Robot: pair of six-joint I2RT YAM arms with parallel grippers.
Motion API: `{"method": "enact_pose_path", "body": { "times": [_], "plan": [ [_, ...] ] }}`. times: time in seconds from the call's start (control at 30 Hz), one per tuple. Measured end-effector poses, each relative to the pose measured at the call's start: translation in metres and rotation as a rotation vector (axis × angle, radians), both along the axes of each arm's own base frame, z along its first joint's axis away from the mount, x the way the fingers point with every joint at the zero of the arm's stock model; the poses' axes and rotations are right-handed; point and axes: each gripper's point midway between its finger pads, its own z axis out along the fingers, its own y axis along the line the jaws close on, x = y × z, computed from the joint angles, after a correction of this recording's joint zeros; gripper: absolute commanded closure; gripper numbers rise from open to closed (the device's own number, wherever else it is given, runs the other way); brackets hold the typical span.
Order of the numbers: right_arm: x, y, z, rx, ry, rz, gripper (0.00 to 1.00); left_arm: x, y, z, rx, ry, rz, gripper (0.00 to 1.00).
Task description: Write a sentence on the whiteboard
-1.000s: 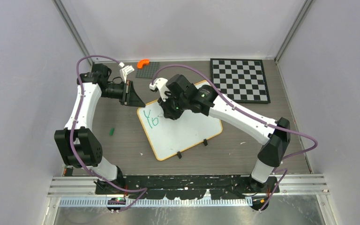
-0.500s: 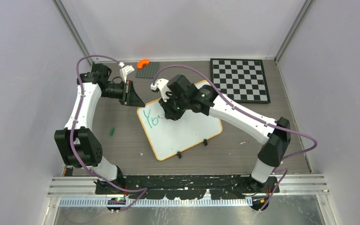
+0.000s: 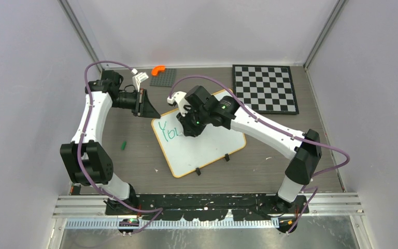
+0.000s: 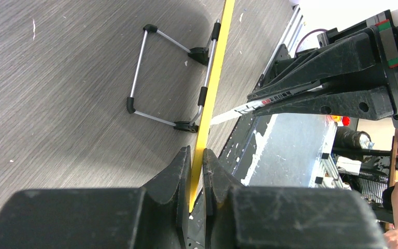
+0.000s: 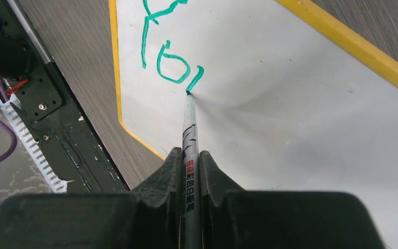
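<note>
Jaws of the right gripper are clenched on a slim grey marker pen with a printed barrel. Its tip touches the flat white rectangular whiteboard with the thin orange-yellow rim, at the foot of a short slanting stroke. Beside the tip, the green handwritten sentence so far reads only "Yo" plus the start of a third letter, so most of the writing is not yet done. Jaws of the left gripper pinch the board's yellow edge at its far-left corner, bracing it. A thin wire frame is clipped to that rim. The board is propped at a slant above the dark wood-grain table, between the two arms. It looks light, stiff and slick-faced, likely to slide under pen pressure. The rim, not the face, is the sensible place to hold it.
</note>
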Motion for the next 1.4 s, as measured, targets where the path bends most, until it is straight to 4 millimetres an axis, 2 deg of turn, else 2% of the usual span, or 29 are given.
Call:
{"method": "enact_pose_path", "body": {
  "times": [0.33,0.77,1.03,1.4],
  "plan": [
    [0.010,-0.016,0.005,-0.018,-0.013,-0.025,1.00,0.000,0.000,0.000,0.000,0.000,0.000,1.00],
    [0.022,-0.017,0.023,0.002,-0.060,-0.052,1.00,0.000,0.000,0.000,-0.003,0.003,0.000,1.00],
    [0.021,-0.017,0.021,0.001,-0.054,-0.050,1.00,0.000,0.000,0.000,-0.002,0.003,0.001,1.00],
    [0.009,-0.017,0.002,-0.019,-0.001,-0.019,1.00,0.000,0.000,0.000,0.001,0.001,0.001,1.00]
  ]
}}
